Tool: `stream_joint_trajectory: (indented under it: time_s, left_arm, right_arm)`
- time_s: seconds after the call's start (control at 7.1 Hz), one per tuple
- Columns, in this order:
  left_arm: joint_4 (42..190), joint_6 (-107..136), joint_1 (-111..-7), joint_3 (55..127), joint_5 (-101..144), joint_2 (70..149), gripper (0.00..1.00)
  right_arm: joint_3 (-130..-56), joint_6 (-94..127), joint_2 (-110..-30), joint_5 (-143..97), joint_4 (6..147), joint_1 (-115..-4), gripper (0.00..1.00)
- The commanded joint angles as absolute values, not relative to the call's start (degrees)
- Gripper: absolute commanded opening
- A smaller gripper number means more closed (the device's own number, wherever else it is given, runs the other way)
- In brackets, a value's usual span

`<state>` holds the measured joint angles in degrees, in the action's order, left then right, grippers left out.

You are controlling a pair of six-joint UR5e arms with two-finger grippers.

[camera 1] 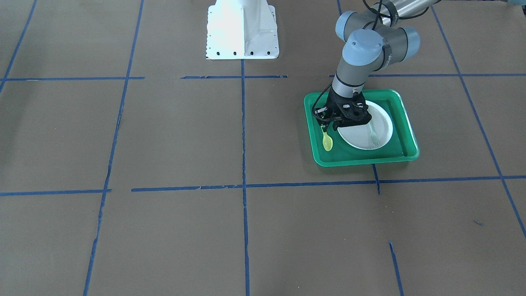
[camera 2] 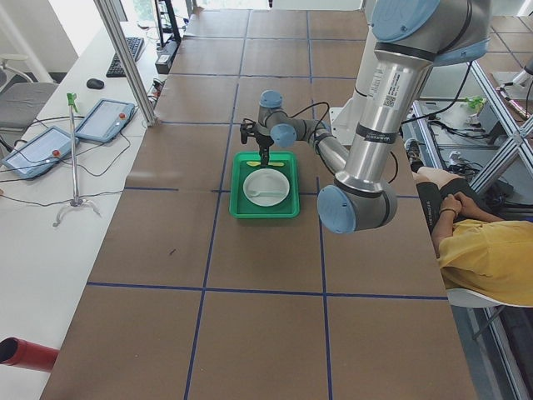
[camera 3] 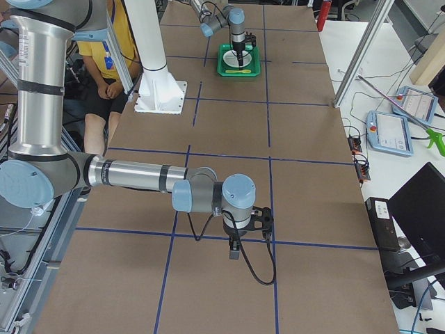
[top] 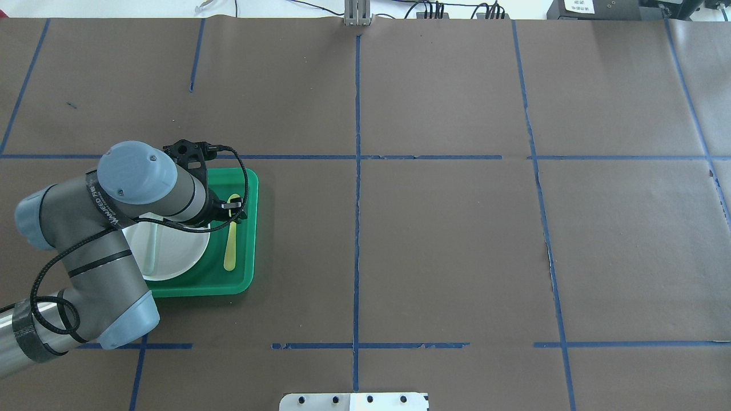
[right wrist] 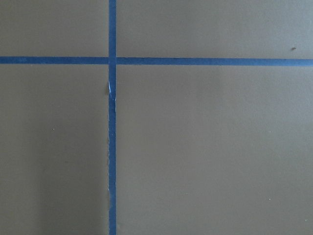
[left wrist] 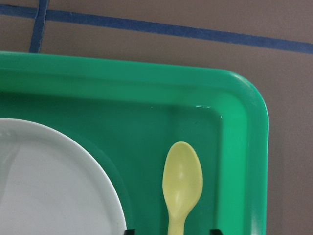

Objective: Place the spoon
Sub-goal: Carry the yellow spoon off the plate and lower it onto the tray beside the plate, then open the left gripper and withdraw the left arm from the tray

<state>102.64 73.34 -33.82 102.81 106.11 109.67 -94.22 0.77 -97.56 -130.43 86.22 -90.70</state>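
The yellow spoon (top: 231,242) lies flat on the floor of the green tray (top: 252,228), beside the white plate (top: 171,251). Its bowl (left wrist: 182,178) points toward the tray's far corner. My left gripper (top: 231,214) hangs low over the spoon with its jaws open, one on each side of the handle; in the left wrist view the tips stand clear of the handle. From the front the spoon (camera 1: 327,142) sticks out below the gripper (camera 1: 328,126). My right gripper (camera 3: 235,252) hovers over bare table far away; I cannot tell whether it is open or shut.
A pale fork (camera 1: 374,137) lies on the plate (camera 1: 361,137) inside the tray (camera 1: 365,160). The tray's raised rim (left wrist: 249,147) runs close beside the spoon. The robot's white base (camera 1: 242,31) stands mid-table. Brown paper with blue tape lines (right wrist: 112,122) covers the table.
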Motion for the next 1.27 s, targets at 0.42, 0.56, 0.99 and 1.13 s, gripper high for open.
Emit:
stream_joint_trajectory:
  time_s: [0.42, 0.56, 0.99, 1.13]
  left_arm:
    - [95.9, 40.7, -54.5, 111.4, 116.6, 97.2, 1.0]
    - [95.9, 29.8, -61.7, 111.4, 119.8, 92.6, 1.0]
    - [95.7, -2.4, -86.8, 105.4, 125.0, 79.6, 1.0]
    - [95.0, -11.9, -93.8, 101.0, 125.2, 79.3, 1.0]
  right_arm:
    - [-94.2, 0.8, -97.6, -130.4, 86.1, -90.7, 1.0]
    - [-94.2, 0.8, -97.6, -130.4, 86.2, -90.7, 1.0]
    - [-94.2, 0.8, -97.6, -130.4, 86.2, -90.7, 1.0]
    - [-94.2, 0.8, -97.6, -130.4, 86.2, -90.7, 1.0]
